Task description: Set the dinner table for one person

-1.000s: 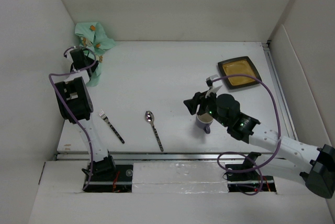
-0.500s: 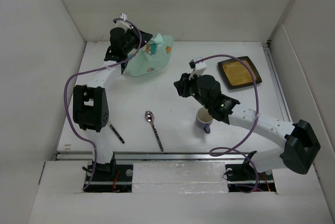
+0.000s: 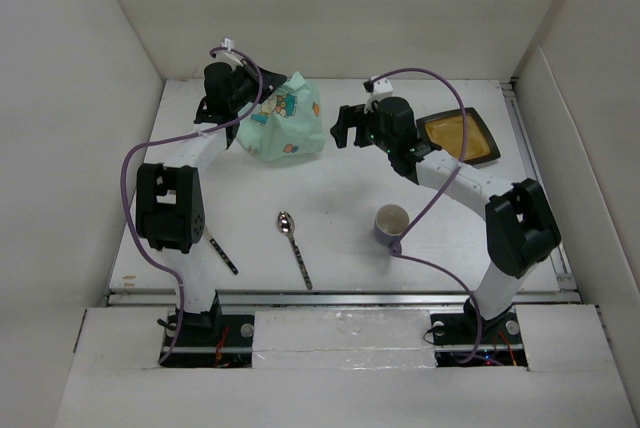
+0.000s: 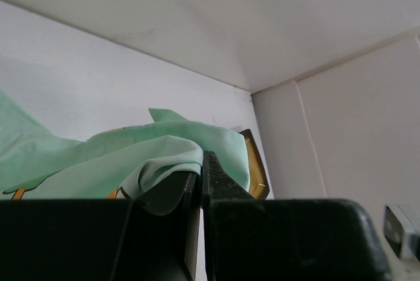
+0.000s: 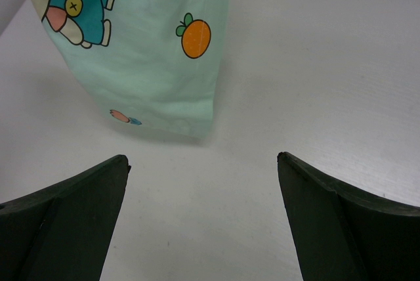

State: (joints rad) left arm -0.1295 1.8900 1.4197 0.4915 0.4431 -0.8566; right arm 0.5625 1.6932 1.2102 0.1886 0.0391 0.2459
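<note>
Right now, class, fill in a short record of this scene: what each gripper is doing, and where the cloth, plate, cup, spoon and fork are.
Left gripper: shut on the cloth, holding it up
Right gripper: open, empty, facing the cloth
Cloth: bunched, hanging over the far left of the table
Plate: far right
Cup: upright, near right
Spoon: near middle, lying flat
Fork: near left, partly hidden by the left arm

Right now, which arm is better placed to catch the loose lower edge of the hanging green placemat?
Right. The right gripper is open, empty and pointed at the placemat, near its hanging lower edge. The left gripper is shut on its top, holding it up, so it probably cannot let go.
</note>
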